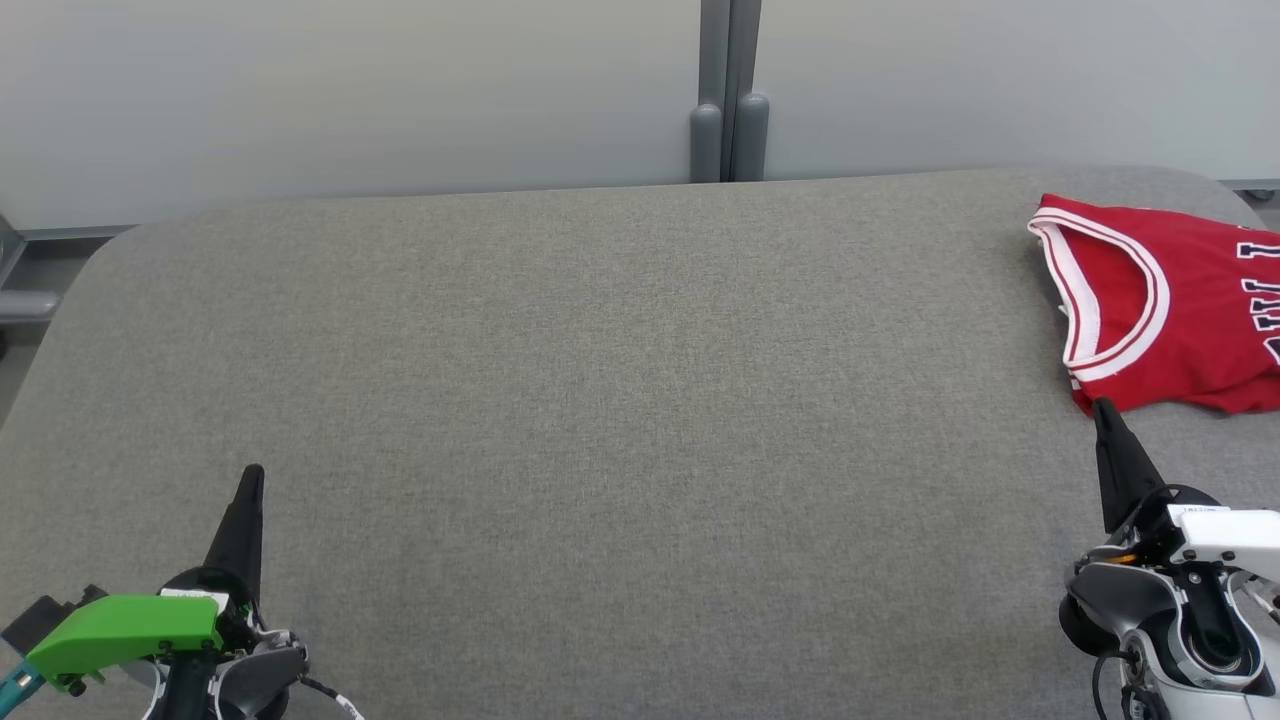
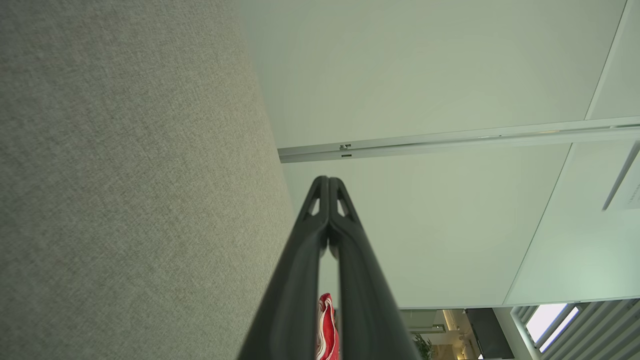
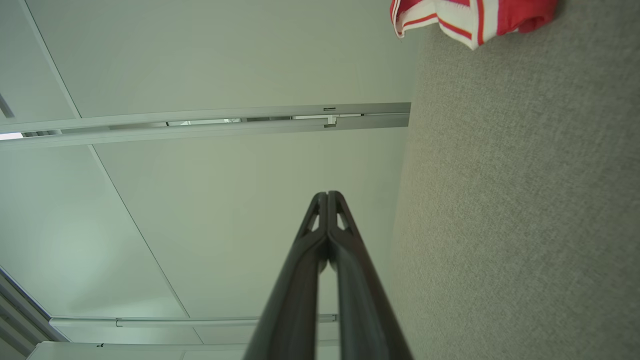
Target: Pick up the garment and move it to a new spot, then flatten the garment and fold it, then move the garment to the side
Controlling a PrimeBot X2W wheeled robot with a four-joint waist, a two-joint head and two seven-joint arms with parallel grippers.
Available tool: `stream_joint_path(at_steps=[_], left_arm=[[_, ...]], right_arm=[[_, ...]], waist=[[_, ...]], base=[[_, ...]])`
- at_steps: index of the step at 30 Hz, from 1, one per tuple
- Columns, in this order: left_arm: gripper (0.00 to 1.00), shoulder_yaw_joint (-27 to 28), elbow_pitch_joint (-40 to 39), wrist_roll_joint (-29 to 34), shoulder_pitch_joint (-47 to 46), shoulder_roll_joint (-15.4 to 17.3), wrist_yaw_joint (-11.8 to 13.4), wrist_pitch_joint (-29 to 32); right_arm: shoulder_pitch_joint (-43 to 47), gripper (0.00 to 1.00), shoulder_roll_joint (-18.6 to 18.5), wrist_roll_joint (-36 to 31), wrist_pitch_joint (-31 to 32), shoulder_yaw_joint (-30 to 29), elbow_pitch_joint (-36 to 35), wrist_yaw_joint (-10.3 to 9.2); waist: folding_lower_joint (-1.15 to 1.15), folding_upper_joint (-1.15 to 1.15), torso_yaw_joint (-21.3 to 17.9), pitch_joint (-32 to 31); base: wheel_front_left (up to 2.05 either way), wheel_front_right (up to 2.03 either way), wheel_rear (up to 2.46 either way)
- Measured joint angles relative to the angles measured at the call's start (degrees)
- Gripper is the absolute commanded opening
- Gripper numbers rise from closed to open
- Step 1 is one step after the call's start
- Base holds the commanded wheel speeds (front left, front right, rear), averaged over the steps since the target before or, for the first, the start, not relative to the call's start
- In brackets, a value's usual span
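Head view: I see the garment (image 1: 1170, 300), a red sleeveless jersey with white trim and dark lettering, lying at the far right corner of the grey padded table (image 1: 600, 400). Its right part is cut off by the picture's edge. The neckline trim faces the middle of the table, and the cloth is folded and fairly flat. The left gripper (image 1: 255, 472) sits at the lower left, above a green cover (image 1: 125, 625) on its wrist. Its two dark fingers are pressed together into a single point and hold nothing, and it is well apart from the garment. The right gripper (image 1: 1100, 405) sits at the lower right, its fingers likewise pressed together and empty. Its tip meets the near left corner of the jersey in this view, and I cannot tell from here whether it touches the cloth. In the right wrist view the closed fingers point toward the pale wall panels (image 1: 350, 90), and the red and white edge of the garment lies on the grey surface toward the upper right, apart from the fingertips. In the left wrist view the closed fingers point the same way, with a sliver of red cloth showing low between them, far off. A grey post (image 1: 728, 120) stands behind the table's far edge.
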Motion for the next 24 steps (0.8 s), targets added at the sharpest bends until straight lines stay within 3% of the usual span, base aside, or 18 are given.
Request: stream_joint_path(at_steps=[24], left_arm=[[0.0, 0.02, 0.03, 0.0, 0.0, -0.01, 0.0, 0.0]], right_arm=[[-0.01, 0.0, 0.0, 0.0, 0.0, 0.0, 0.02, 0.0]], waist=[[0.0, 0.0, 0.0, 0.0]], base=[[0.0, 0.0, 0.0]])
